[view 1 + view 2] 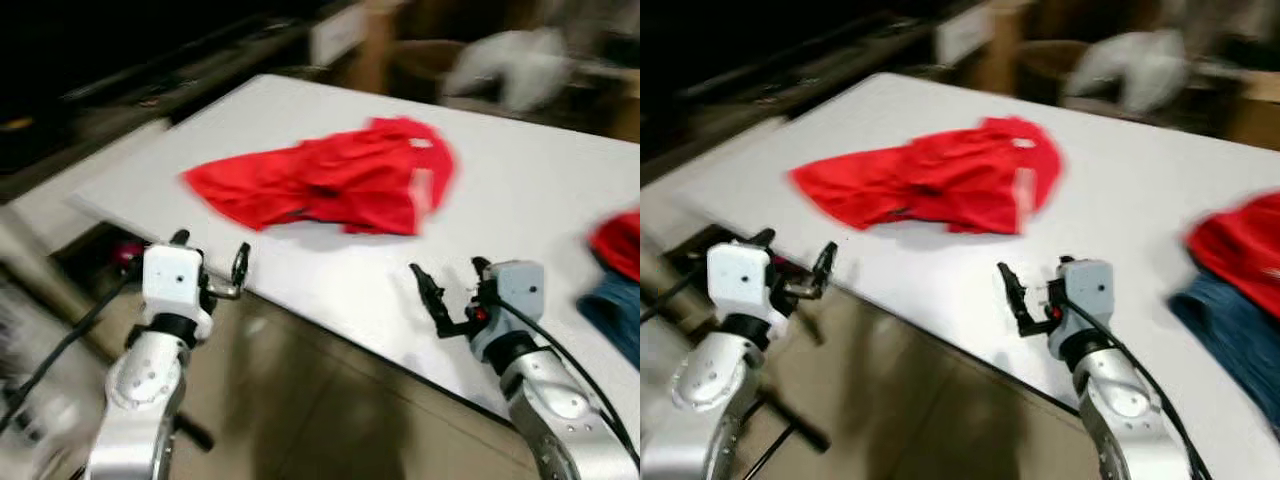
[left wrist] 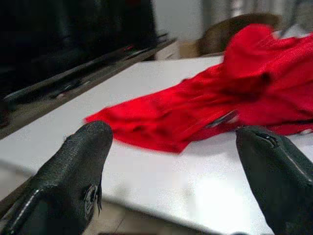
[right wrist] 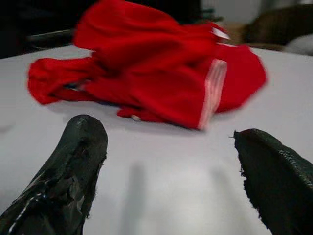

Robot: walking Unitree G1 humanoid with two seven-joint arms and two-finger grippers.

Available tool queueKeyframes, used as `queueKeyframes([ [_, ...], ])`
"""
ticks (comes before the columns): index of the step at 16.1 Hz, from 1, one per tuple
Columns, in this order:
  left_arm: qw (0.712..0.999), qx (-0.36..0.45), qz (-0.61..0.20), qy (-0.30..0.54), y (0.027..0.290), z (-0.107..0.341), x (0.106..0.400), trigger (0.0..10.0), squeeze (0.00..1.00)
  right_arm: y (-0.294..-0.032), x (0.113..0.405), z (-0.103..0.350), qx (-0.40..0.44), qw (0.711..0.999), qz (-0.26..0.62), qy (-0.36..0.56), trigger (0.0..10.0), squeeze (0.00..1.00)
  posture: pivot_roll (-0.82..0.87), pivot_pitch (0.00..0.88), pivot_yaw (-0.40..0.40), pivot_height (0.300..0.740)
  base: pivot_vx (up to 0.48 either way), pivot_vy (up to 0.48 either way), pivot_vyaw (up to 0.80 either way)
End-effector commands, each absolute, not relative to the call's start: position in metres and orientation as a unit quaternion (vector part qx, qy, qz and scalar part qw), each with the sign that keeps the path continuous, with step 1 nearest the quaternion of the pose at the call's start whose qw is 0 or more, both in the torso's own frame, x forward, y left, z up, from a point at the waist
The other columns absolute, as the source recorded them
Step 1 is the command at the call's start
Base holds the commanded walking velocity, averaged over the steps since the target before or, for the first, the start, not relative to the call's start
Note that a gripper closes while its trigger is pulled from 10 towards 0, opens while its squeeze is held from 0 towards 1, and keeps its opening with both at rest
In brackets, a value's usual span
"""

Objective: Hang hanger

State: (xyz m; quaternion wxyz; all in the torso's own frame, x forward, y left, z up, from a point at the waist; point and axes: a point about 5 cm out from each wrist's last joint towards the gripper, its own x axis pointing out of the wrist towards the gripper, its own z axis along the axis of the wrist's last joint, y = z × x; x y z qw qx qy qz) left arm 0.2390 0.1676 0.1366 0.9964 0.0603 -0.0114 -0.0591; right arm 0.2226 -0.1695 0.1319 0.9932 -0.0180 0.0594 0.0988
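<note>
A crumpled red garment lies on the white table, toward its left half. A thin dark piece peeks from its folds; I cannot tell what it is. My left gripper is open and empty, hovering at the table's near edge, short of the garment. My right gripper is open and empty too, over the table's front edge, to the right of and nearer than the garment. Both wrist views look past spread black fingertips at the red garment. The head views are blurred.
A second red cloth and a blue one lie at the table's right edge. A white bundle and brown boxes stand behind the table. Dark shelving runs along the left. Brown floor lies below the near edge.
</note>
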Motion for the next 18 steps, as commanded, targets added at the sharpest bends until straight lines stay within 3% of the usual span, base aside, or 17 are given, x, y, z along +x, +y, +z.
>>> queueKeyframes([
  [1, 0.997, 0.058, -0.06, -0.001, 0.167, 0.136, 0.238, 10.0, 1.0, -0.178, 0.224, 0.135, -0.016, 0.995, 0.08, 0.054, 10.0, 1.0, -0.18, 0.0, 0.105, 0.74, 0.0, 0.0, 0.8],
  [4, 0.996, 0.057, -0.06, 0.013, 0.17, 0.129, 0.23, 10.0, 1.0, -0.182, 0.227, 0.139, 0.038, 0.997, 0.049, 0.044, 10.0, 1.0, -0.18, 0.0, 0.095, 0.74, 0.0, 0.0, 0.8],
  [12, 0.997, 0.06, -0.042, 0.017, 0.172, 0.137, 0.236, 10.0, 0.99, -0.163, 0.238, 0.138, -0.019, 0.995, 0.09, 0.024, 10.0, 1.0, -0.15, 0.0, 0.088, 0.74, 0.0, 0.0, 0.8],
  [13, 0.997, 0.059, -0.045, 0.025, 0.172, 0.136, 0.237, 10.0, 0.9, -0.162, 0.24, 0.139, -0.018, 0.996, 0.086, 0.021, 10.0, 1.0, -0.15, 0.0, 0.088, 0.74, 0.0, 0.0, 0.8],
  [14, 0.997, 0.04, -0.049, 0.037, 0.172, 0.135, 0.237, 10.0, 0.51, -0.162, 0.241, 0.14, -0.021, 0.996, 0.082, 0.016, 10.0, 1.0, -0.15, 0.0, 0.09, 0.74, 0.0, 0.0, 0.8],
  [15, 0.997, 0.029, -0.052, 0.046, 0.172, 0.135, 0.238, 10.0, 0.04, -0.164, 0.243, 0.139, -0.009, 0.997, 0.075, 0.023, 10.0, 1.0, -0.15, 0.0, 0.091, 0.74, 0.0, 0.0, 0.8],
  [18, 0.997, 0.017, -0.059, 0.05, 0.169, 0.136, 0.245, 10.0, 0.0, -0.167, 0.249, 0.138, -0.022, 0.997, 0.061, 0.032, 10.0, 1.0, -0.15, 0.0, 0.1, 0.74, 0.0, 0.0, 0.8],
])
